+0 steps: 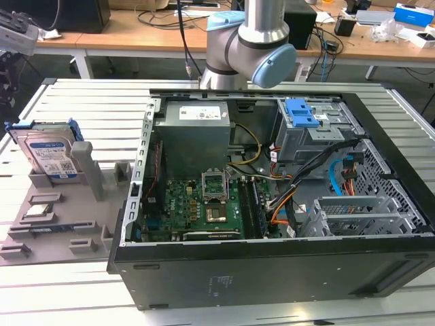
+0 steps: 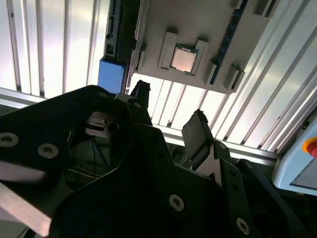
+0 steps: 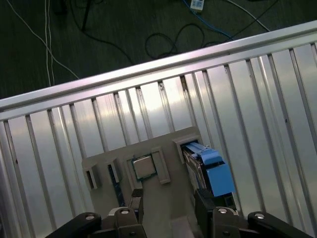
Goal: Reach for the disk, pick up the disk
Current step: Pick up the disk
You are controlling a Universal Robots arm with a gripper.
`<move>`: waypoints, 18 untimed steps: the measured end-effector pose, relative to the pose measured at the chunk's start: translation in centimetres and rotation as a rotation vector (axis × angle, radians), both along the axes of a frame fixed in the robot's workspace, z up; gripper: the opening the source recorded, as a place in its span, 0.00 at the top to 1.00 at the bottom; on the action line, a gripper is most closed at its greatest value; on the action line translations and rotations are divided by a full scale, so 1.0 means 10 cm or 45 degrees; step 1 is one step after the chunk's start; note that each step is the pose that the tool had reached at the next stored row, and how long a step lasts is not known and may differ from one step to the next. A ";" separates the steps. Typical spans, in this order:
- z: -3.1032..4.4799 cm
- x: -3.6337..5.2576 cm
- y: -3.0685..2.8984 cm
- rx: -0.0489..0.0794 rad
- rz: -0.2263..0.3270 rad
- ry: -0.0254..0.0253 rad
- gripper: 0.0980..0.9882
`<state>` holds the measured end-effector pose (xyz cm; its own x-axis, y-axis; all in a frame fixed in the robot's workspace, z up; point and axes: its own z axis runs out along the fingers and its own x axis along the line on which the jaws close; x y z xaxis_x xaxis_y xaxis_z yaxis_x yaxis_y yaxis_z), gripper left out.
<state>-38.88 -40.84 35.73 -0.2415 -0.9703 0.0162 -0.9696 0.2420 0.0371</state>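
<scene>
Claw (image 2: 168, 116) open and empty: its two black fingers (image 2: 198, 130) stand apart with nothing between them, and it hangs above the grey parts holder (image 2: 198, 20) that lies on the slatted aluminium worktop (image 1: 88, 102). The hard drive (image 1: 47, 153) stands in a slot at one end of that holder, at the exterior view's left, leaning back with its white-and-blue label facing out (the blue side rail runs along its edge). In the first wrist view the drive's blue rail lies near one finger but clear of it, with no contact. A square silver processor chip (image 3: 143, 167) sits in a pocket of the holder just beside the drive. To the exterior view's right of the holder lies an open computer tower case (image 1: 272, 272), and the robot arm (image 1: 255, 47) rises behind it.
</scene>
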 end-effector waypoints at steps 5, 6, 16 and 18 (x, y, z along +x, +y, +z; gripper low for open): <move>0.000 0.009 0.088 0.000 0.004 0.0000 0.50; -0.001 0.015 0.128 0.000 0.006 -0.0002 0.50; 0.000 0.070 0.317 0.000 0.033 0.0000 0.50; 0.000 0.077 0.332 0.000 0.035 0.0000 0.50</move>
<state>-38.11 -37.52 35.73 -0.2144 -0.9766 0.0166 -0.9759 0.2149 0.0371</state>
